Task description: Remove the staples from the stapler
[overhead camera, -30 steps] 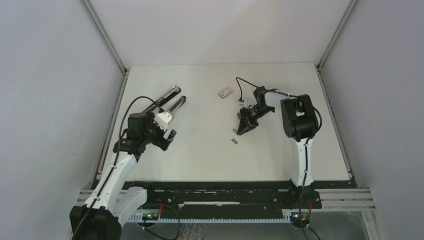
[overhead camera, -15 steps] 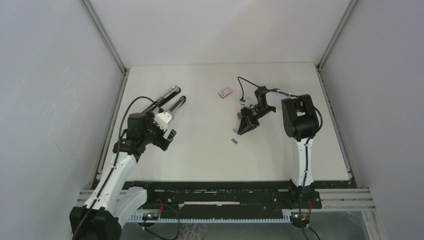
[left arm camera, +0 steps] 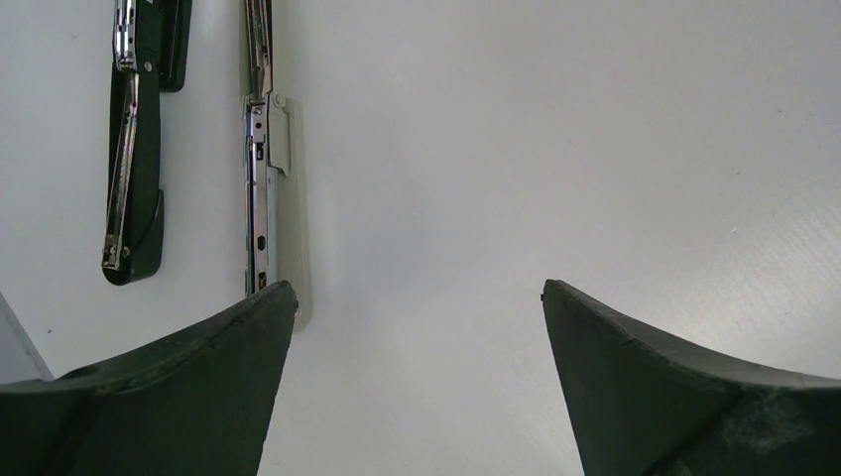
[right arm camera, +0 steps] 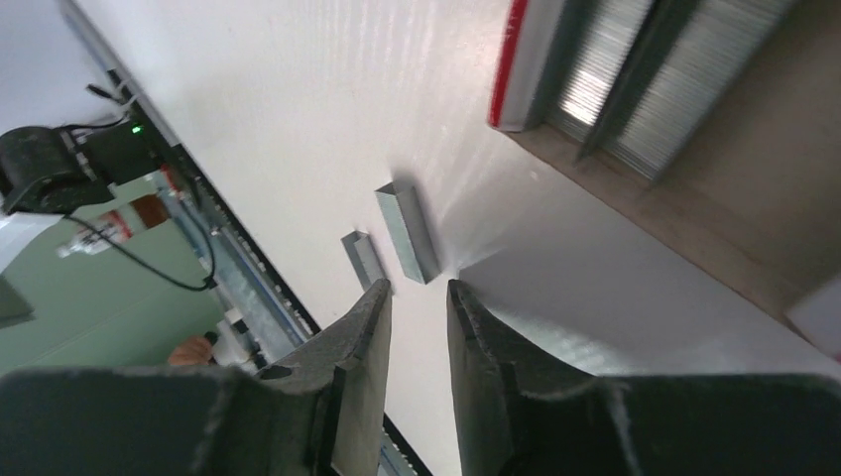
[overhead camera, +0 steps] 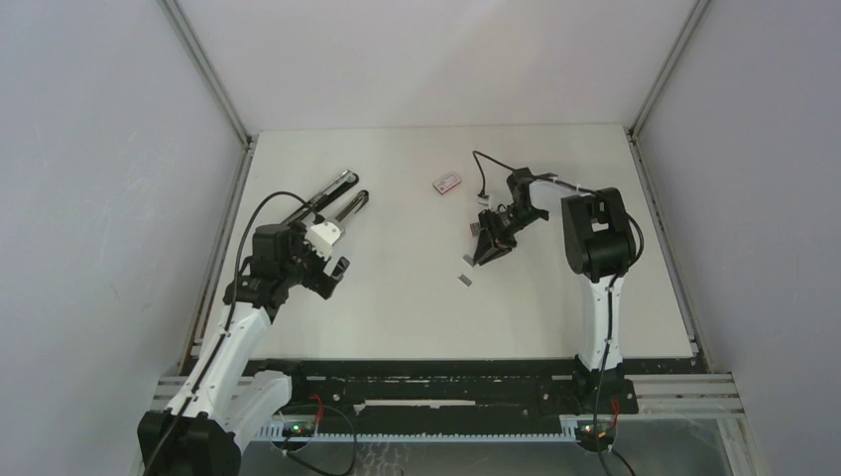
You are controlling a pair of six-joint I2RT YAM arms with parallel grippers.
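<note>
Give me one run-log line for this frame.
stapler: splayed open on table | staples: loose on table | left hand: open, empty | right hand: narrowly open, empty, by staples

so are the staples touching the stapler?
Apart. Top external view: the staples lie centre-right, the stapler far off at left, a wide stretch of table between them.

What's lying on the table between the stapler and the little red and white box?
Nothing. In the top external view, the stretch of table between the stapler and the red-and-white box is bare white surface.
</note>
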